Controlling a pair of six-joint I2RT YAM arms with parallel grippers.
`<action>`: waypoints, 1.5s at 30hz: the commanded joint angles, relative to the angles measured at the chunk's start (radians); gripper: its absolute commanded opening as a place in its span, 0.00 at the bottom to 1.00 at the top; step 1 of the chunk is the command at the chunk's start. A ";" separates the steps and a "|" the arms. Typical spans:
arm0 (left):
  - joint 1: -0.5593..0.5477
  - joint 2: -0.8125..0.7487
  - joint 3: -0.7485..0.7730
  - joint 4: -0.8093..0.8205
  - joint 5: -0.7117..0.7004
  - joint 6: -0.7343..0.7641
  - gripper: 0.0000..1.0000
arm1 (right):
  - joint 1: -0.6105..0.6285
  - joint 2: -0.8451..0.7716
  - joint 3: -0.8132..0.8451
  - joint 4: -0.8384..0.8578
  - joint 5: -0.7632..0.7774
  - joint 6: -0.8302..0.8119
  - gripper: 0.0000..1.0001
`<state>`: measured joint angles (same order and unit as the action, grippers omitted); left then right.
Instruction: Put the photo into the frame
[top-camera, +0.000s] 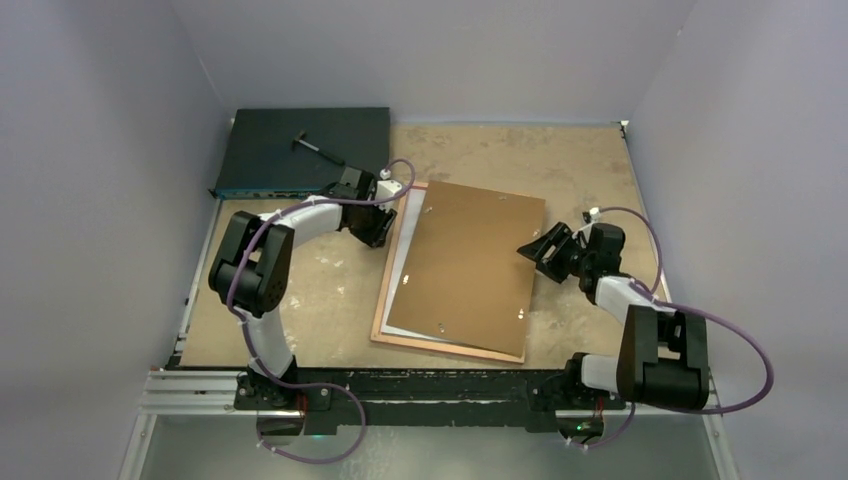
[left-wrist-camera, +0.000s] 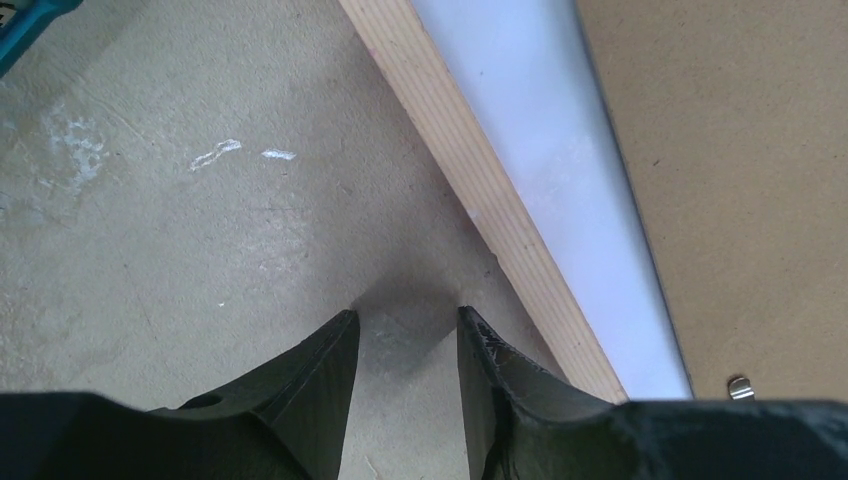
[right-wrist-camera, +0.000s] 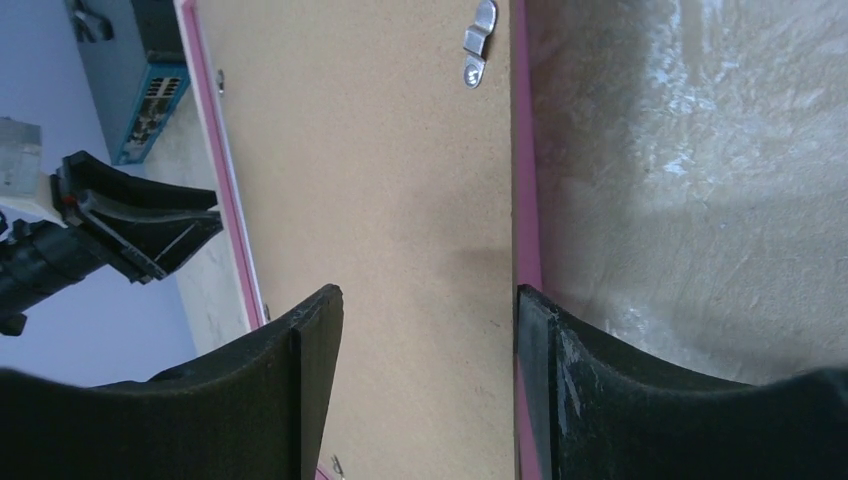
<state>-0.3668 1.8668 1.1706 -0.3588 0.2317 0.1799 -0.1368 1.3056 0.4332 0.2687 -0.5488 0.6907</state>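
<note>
Left gripper (left-wrist-camera: 405, 320) is hanging with fingers parted over bare table (left-wrist-camera: 150, 220), just beside the frame (left-wrist-camera: 480, 180). Right gripper (right-wrist-camera: 430, 295) is standing spread above the right edge of the backing board (right-wrist-camera: 370, 150), pinching nothing. The photo (left-wrist-camera: 540, 130) is lying white side up inside the frame, the board hiding all but a left strip.

- I work in a robot lab test cell: plain pale walls (top-camera: 100, 150) box in three sides
- Worn tan tabletop (top-camera: 560, 160), with a metal rail (top-camera: 190, 385) at its near edge
- Purple cables (top-camera: 770, 370) loop around, and a dark electronics box (top-camera: 290, 150) sits in the far left corner
</note>
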 joint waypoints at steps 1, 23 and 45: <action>0.001 -0.011 -0.047 0.010 0.017 0.018 0.39 | -0.004 -0.078 0.011 -0.013 -0.042 -0.018 0.65; -0.026 -0.019 -0.055 0.002 0.027 0.019 0.35 | -0.004 -0.097 -0.129 0.587 -0.407 0.333 0.49; -0.029 -0.015 -0.052 -0.005 0.031 0.013 0.31 | 0.128 -0.024 -0.004 0.544 -0.347 0.272 0.52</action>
<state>-0.3859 1.8515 1.1404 -0.3218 0.2321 0.1940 -0.0521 1.2709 0.3622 0.7803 -0.8986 0.9718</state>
